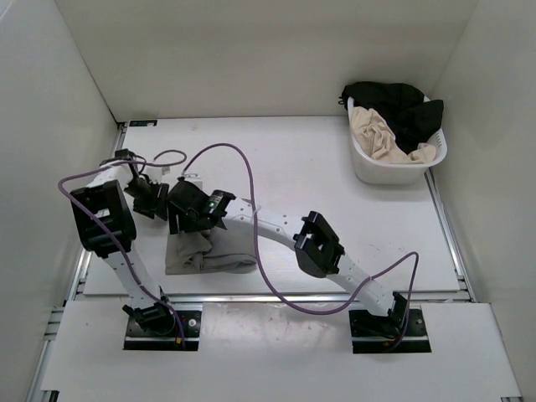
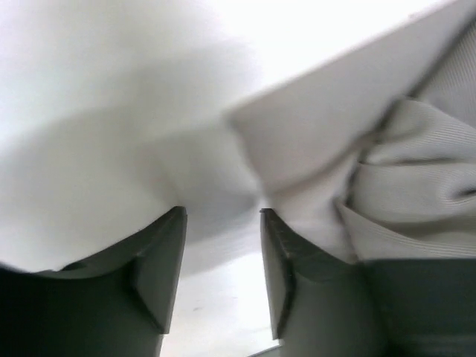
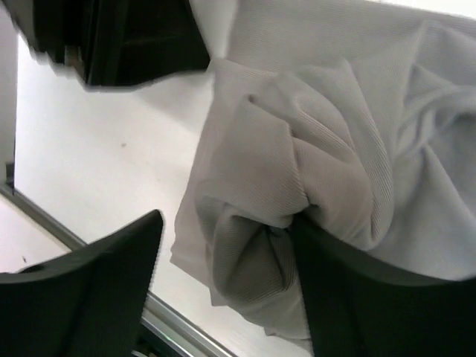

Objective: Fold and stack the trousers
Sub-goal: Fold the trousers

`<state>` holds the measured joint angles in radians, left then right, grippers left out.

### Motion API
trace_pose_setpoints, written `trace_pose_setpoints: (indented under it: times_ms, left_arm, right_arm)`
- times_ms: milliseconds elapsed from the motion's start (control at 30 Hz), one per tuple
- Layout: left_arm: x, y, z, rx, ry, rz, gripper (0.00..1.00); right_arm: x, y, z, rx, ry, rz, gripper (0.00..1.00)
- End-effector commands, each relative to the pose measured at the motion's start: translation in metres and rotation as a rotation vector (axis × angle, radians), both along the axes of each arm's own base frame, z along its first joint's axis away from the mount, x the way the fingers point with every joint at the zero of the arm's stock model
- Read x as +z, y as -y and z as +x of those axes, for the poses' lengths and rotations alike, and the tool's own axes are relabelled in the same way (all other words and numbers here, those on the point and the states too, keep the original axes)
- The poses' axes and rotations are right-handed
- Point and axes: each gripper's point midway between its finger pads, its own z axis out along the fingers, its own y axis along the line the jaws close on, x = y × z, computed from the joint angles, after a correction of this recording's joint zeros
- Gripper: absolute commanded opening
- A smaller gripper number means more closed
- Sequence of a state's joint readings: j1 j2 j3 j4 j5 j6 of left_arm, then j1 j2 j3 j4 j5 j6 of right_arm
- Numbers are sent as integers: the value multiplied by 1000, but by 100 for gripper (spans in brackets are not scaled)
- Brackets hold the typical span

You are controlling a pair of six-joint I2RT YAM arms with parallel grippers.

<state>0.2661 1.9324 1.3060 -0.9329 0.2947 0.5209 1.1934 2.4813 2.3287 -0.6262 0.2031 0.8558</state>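
The grey trousers (image 1: 213, 255) lie folded in a bunched bundle on the white table near its front left edge. Both grippers hover close together just above the bundle's far left corner. My left gripper (image 1: 151, 201) (image 2: 223, 223) is open, with bare table showing between its fingers (image 2: 160, 260) and the trousers (image 2: 424, 186) off to its right. My right gripper (image 1: 186, 219) (image 3: 227, 223) is open too. A rumpled fold of the trousers (image 3: 312, 149) rests against its right finger (image 3: 349, 297), while its left finger stands clear of the cloth.
A white laundry basket (image 1: 373, 167) at the back right holds a beige garment (image 1: 378, 134) and a black garment (image 1: 410, 109). White walls enclose the table on three sides. A metal rail (image 3: 178, 327) runs along the table's front edge. The left arm's dark body (image 3: 126, 37) sits close by.
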Motion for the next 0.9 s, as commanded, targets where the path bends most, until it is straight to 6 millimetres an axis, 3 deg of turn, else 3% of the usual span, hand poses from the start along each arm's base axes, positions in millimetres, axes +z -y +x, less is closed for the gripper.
trace_pose_setpoints:
  times_ms: [0, 67, 100, 167, 200, 233, 267, 300, 367, 400, 433, 467, 500, 533, 567, 600, 633, 667, 733, 767, 833, 867]
  left_arm:
    - [37, -22, 36, 6, 162, 76, 66]
    - [58, -28, 46, 11, 213, 113, 72]
    - [74, -29, 48, 12, 250, 123, 75]
    - [94, -27, 48, 11, 285, 124, 84]
    - [105, -25, 49, 8, 310, 117, 86]
    - [125, -22, 49, -7, 362, 118, 88]
    - [132, -19, 44, -10, 368, 107, 91]
    - [140, -9, 42, -41, 385, 101, 93]
    - [157, 8, 35, -90, 415, 90, 96]
    - [157, 32, 25, -151, 397, 39, 99]
    - [157, 45, 15, -187, 386, 12, 100]
    - [154, 56, 8, -198, 361, -3, 100]
    - [151, 68, 0, -227, 345, -23, 100]
    - [138, 87, -14, -266, 297, -44, 100]
    - [138, 97, -25, -285, 292, -52, 100]
    - [132, 107, -35, -299, 269, -63, 100]
    - [116, 125, -52, -356, 223, -68, 100]
    - [113, 130, -59, -377, 226, -51, 100]
    - [96, 131, -67, -389, 199, 35, 100]
    - [85, 126, -74, -382, 180, 70, 100]
    - [76, 109, -68, -339, 191, 172, 100]
    - [76, 104, -67, -333, 200, 196, 100]
  right_arm:
    - [54, -18, -10, 173, 111, 98, 77]
    - [65, -16, -18, 230, 141, 90, 82]
    - [81, -9, -28, 249, 173, 71, 82]
    - [79, 11, -30, 252, 226, -12, 83]
    - [108, 26, -29, 226, 257, 3, 85]
    - [115, 37, -31, 208, 277, -13, 85]
    - [88, 62, -26, 126, 265, -92, 86]
    - [125, 78, -25, 65, 300, -22, 86]
    - [123, 108, -25, -62, 281, -1, 88]
    - [113, 141, -26, -120, 268, -28, 90]
    - [106, 161, -17, -192, 263, -52, 90]
    - [105, 177, -7, -268, 222, -28, 90]
    - [92, 187, -7, -275, 187, -46, 92]
    - [68, 189, -7, -262, 145, -46, 97]
    - [60, 191, 1, -252, 106, -23, 97]
    - [46, 182, -7, -193, 43, -3, 99]
    - [41, 176, -3, -179, 35, 20, 99]
    - [24, 176, 4, -175, 17, -13, 99]
    - [17, 168, 12, -124, 29, -28, 99]
    - [7, 164, 16, -112, 11, -30, 99]
    - [1, 160, 20, -95, -3, -25, 99]
    - [-13, 164, 18, -94, -22, -61, 99]
